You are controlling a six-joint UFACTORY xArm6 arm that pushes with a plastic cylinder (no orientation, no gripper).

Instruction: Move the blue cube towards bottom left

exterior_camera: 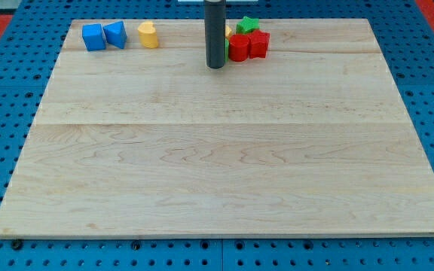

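Note:
The blue cube (93, 37) sits near the board's top left corner, touching a second blue block (115, 34) of angular shape on its right. My tip (215, 65) rests on the wooden board (217, 165) near the top centre, well to the right of the blue cube and apart from it. The rod rises straight up out of the view's top.
A yellow heart-shaped block (148, 35) lies right of the blue pair. Just right of my tip are a red cylinder (239, 48), a red star-like block (258, 44), a green star (248, 25), and slivers of a yellow and a green block behind the rod.

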